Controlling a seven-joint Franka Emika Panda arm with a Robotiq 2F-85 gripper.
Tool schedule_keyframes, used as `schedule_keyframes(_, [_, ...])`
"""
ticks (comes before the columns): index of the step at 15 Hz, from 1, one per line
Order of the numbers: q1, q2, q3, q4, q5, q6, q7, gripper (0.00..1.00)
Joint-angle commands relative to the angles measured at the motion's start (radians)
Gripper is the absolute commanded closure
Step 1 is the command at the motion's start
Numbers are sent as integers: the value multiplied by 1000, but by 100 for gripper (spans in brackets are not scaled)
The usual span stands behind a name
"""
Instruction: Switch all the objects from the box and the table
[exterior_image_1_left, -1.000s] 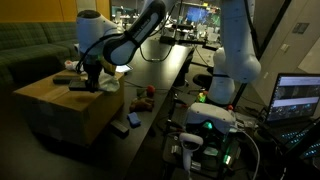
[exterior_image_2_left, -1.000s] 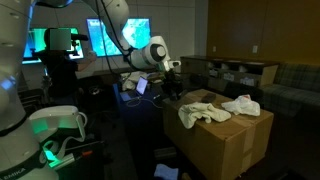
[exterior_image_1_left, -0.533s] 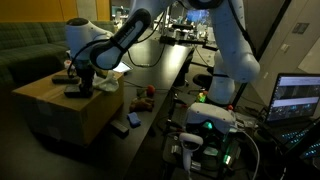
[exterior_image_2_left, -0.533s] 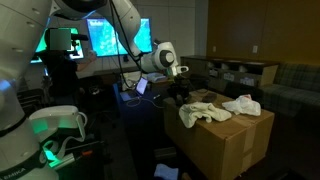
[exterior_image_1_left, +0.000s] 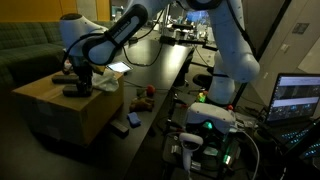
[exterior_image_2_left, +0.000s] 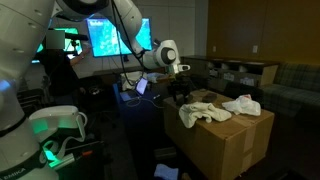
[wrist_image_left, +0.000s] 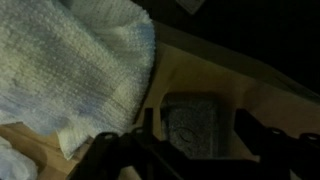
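The tan box (exterior_image_1_left: 55, 112) (exterior_image_2_left: 222, 142) stands on the black table (exterior_image_1_left: 165, 75). White cloths (exterior_image_2_left: 205, 110) (exterior_image_2_left: 241, 103) (wrist_image_left: 80, 60) lie on its top. In the wrist view a dark grey block (wrist_image_left: 195, 128) rests flat on the box's tan top (wrist_image_left: 205, 78). My gripper (wrist_image_left: 197, 125) (exterior_image_1_left: 77, 87) (exterior_image_2_left: 181, 95) straddles the block with its jaws open, and a strip of tan shows beside the left finger (wrist_image_left: 146, 128). On the table lie a red ball (exterior_image_1_left: 150, 92), a blue flat item (exterior_image_1_left: 133, 119) and a dark flat piece (exterior_image_1_left: 118, 130).
A green sofa (exterior_image_1_left: 25, 50) sits behind the box. The robot's base with a green light (exterior_image_1_left: 210, 125) and a laptop (exterior_image_1_left: 298, 100) stand at the table's near end. Lit monitors (exterior_image_2_left: 115, 38) and a shelf of boxes (exterior_image_2_left: 240, 72) fill the background.
The arm has moved a little over the box top. The jaws have widened and now stand clear of the dark block lying on the box.
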Motion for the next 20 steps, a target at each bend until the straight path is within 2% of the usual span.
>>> schedule_keyframes(1, [-43, -85, 55, -25, 74, -88, -79, 0])
schedule_keyframes(4, [-65, -177, 77, -74, 125, -142, -95, 0])
schedule_keyframes(8, [-109, -384, 78, -220, 192, -214, -81, 0])
schedule_keyframes(14, [-177, -715, 60, -497, 277, -279, -42, 0])
schedule_keyframes(20, [-235, -1058, 1, -792, 349, -289, -110, 0])
